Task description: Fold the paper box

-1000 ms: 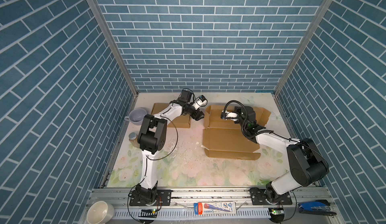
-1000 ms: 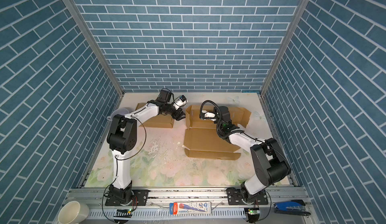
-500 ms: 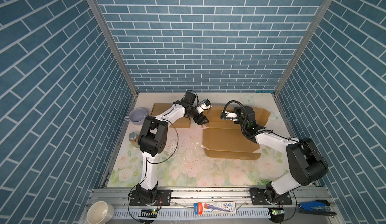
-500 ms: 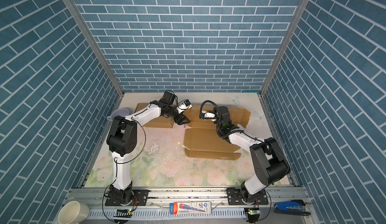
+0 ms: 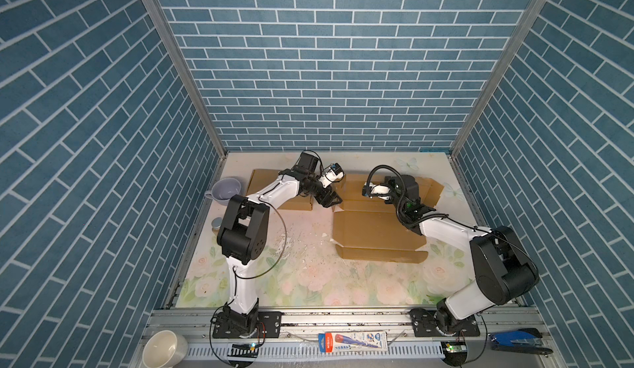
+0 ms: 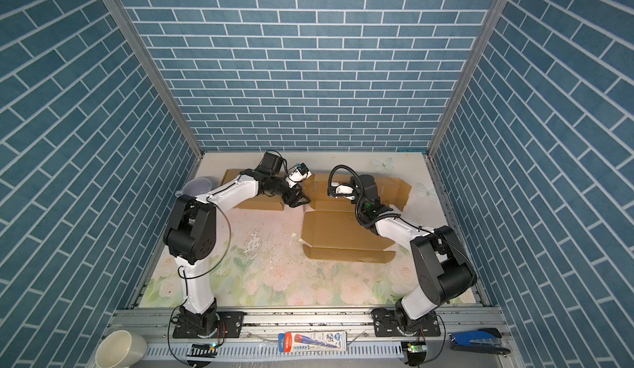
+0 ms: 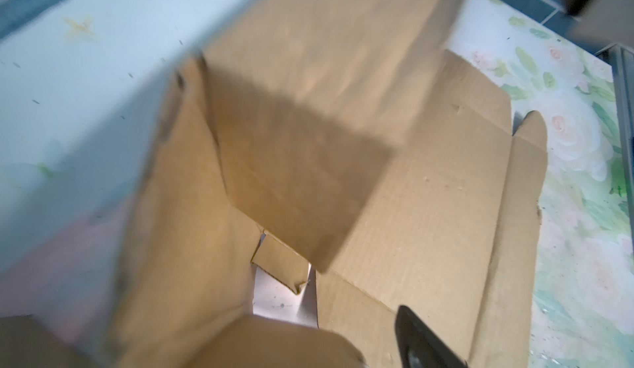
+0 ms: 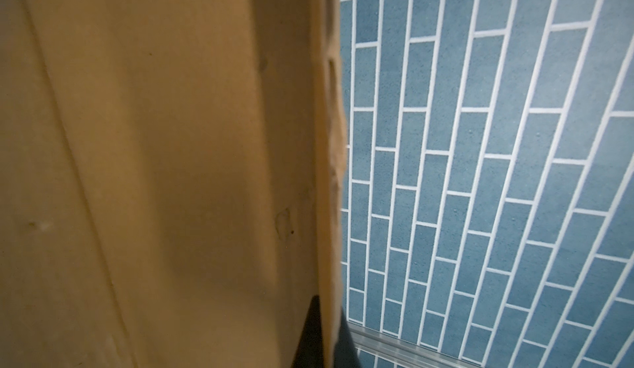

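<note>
The brown paper box (image 5: 374, 234) lies opened out on the flowered mat, right of centre in both top views (image 6: 343, 229). Its front flap (image 5: 380, 255) lies flat, while the back panel (image 5: 355, 188) stands raised. My right gripper (image 8: 326, 335) is shut on the edge of that back panel (image 8: 171, 177), thin card pinched between its dark fingers. My left gripper (image 5: 331, 200) hangs open at the box's back left corner. In the left wrist view one dark fingertip (image 7: 422, 342) shows over the box's inner face (image 7: 429, 195). A blurred flap (image 7: 274, 345) hides the other finger.
A second brown cardboard (image 5: 271, 186) lies at the back left under my left arm. A lilac cup (image 5: 225, 189) and a small tin (image 5: 216, 223) sit by the left wall. White crumbs (image 5: 291, 236) dot the mat. A white mug (image 5: 164, 349), a tube pack (image 5: 353, 341) and a blue stapler (image 5: 518, 340) lie beyond the front rail.
My left gripper has moved a little toward the front at the box's back left corner. The right arm has held still on the back panel.
</note>
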Action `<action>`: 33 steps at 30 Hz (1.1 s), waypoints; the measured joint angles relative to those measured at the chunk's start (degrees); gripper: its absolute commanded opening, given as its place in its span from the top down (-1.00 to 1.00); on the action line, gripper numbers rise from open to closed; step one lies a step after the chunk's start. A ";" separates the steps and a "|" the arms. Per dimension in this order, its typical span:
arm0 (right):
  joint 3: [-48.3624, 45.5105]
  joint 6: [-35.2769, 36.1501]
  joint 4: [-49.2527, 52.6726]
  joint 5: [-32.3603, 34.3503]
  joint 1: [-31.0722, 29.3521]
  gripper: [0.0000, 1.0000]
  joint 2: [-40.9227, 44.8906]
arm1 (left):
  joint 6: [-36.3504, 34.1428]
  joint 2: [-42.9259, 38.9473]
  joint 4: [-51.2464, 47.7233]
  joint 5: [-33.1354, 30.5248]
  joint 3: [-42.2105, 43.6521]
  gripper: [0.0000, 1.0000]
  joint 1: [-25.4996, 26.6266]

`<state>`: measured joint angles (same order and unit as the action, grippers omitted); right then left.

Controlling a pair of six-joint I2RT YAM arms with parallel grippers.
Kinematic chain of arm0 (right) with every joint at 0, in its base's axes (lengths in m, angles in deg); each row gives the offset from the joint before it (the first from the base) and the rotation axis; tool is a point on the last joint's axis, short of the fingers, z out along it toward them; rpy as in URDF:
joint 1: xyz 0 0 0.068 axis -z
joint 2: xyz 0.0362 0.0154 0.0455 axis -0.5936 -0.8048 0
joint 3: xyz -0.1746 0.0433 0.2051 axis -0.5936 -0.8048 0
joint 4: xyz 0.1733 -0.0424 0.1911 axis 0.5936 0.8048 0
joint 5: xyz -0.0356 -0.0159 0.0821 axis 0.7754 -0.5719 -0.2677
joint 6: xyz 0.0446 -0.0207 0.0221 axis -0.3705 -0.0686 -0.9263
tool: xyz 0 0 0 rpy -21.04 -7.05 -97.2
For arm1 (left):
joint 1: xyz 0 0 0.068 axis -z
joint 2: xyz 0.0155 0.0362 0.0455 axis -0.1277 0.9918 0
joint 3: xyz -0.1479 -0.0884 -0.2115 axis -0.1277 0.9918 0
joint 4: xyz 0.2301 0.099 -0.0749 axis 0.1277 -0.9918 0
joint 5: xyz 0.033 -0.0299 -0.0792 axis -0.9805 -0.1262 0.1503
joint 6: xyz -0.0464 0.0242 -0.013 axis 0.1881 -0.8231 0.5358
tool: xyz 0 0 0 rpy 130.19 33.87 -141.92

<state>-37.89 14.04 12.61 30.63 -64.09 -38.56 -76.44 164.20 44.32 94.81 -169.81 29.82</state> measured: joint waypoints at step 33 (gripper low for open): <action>0.00 -0.09 1.31 -0.46 0.09 1.00 0.02 | 9.77 8.09 5.51 -1.31 -5.44 -0.44 -2.82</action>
<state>-37.89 13.95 13.92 30.17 -64.01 -38.54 -66.67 172.29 49.83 93.50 -175.25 27.00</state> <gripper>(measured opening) 0.049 0.720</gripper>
